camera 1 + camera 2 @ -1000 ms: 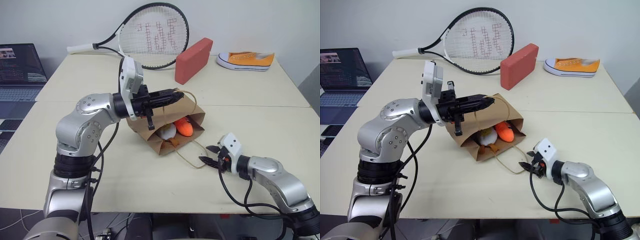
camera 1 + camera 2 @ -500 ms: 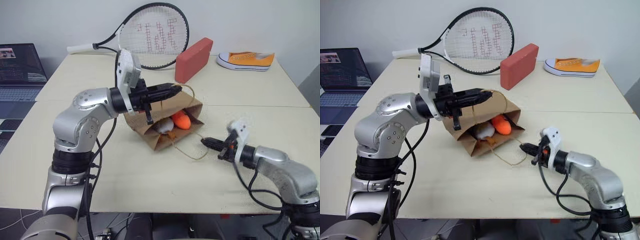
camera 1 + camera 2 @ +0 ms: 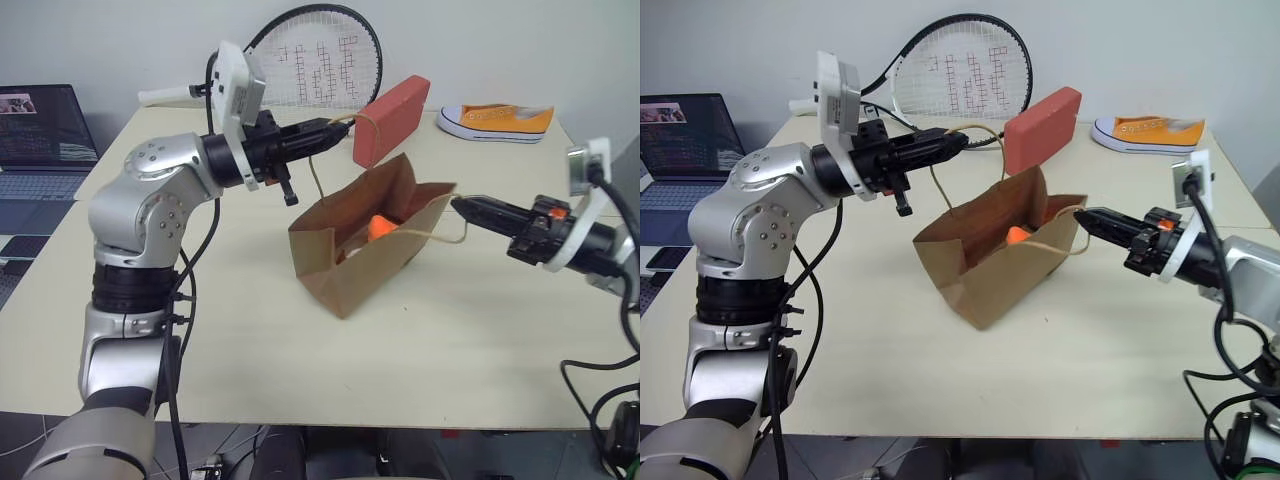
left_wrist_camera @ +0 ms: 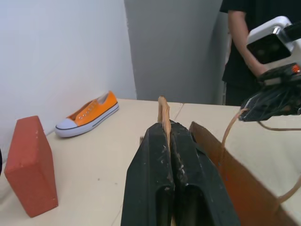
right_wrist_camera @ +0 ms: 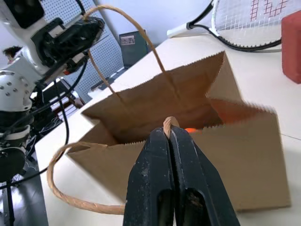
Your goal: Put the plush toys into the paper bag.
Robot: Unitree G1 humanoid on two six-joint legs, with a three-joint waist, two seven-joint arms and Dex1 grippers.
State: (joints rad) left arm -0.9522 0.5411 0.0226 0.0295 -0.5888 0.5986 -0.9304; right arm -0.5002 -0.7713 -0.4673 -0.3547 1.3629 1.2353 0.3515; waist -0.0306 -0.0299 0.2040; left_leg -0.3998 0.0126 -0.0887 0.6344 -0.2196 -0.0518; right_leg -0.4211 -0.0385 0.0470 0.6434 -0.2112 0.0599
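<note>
At the far left edge of the scene, a laptop [image 3: 40, 135] sits open. Next to it, the robot's left arm reaches across a pale desk [image 3: 200, 340]. Its left gripper [image 3: 335, 128] is clamped tight on one tan cord handle [image 3: 318, 175] of the paper bag [image 3: 365, 245], fingers pressed together with the cord pinched between them.

The bag stands mouth-up near the middle of the desk, its base touching the surface, hung between the two handles. Inside it, a patch of orange, the carrot toy [image 3: 380, 226], shows low down; the egg toy cannot be made out from here.

Behind the bag lie a tennis racket [image 3: 310, 60], a red block [image 3: 390, 120] and an orange sneaker [image 3: 495, 120].

To the right, the right gripper [image 3: 462, 208] is likewise closed on the other handle [image 3: 440, 236], which curves slack to the bag's near wall.

Risks, as I judge them: the cords are thin and held only at the fingertips, so one could slip free and let the bag flop sideways, spilling the toys. Pulling the two handles too far apart could tear the paper where the cords are glued. Uneven lifting would tilt the mouth and tip the toys out.
</note>
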